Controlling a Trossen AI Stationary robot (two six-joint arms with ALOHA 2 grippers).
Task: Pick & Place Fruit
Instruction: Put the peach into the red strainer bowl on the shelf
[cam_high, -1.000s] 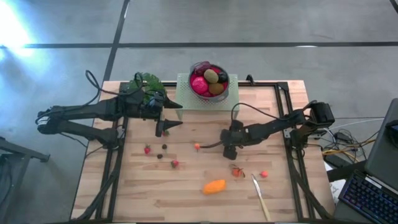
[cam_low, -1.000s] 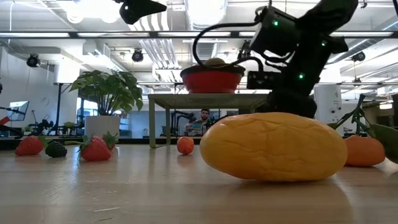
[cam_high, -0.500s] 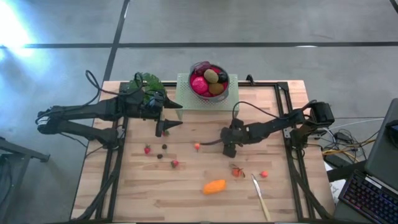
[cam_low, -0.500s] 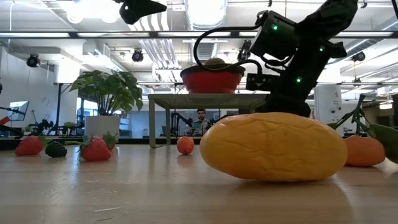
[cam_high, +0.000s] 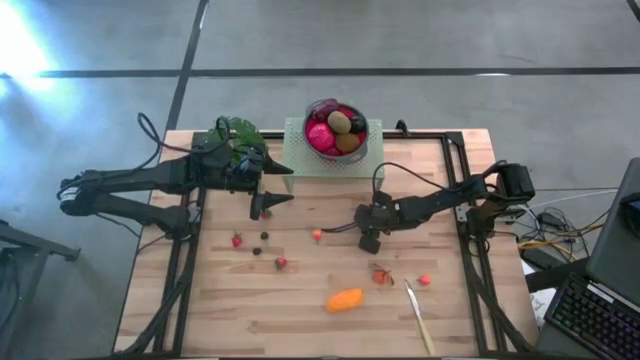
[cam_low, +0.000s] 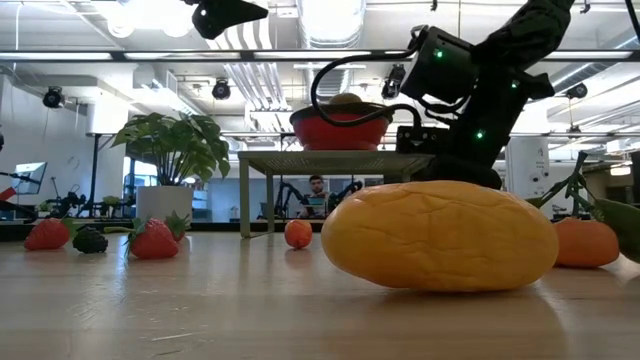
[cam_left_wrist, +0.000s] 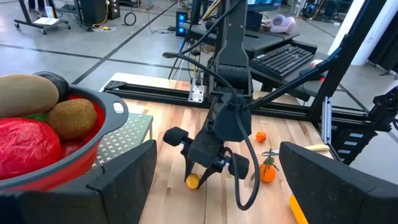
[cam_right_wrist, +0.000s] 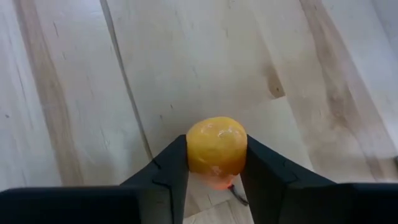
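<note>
Fingers of the right gripper are pinching a small yellow-orange berry, likely readying it for the bowl.

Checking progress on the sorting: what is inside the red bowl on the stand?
In the red bowl lie a maroon oval, two brown ovals and a dark piece. Anything beneath these is covered.

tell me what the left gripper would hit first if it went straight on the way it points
Probably the right arm, which stands straight ahead of the left gripper, its own gripper lower down and closed on a small yellow-orange berry. Nothing shows between them, though depth is hard to judge.
</note>
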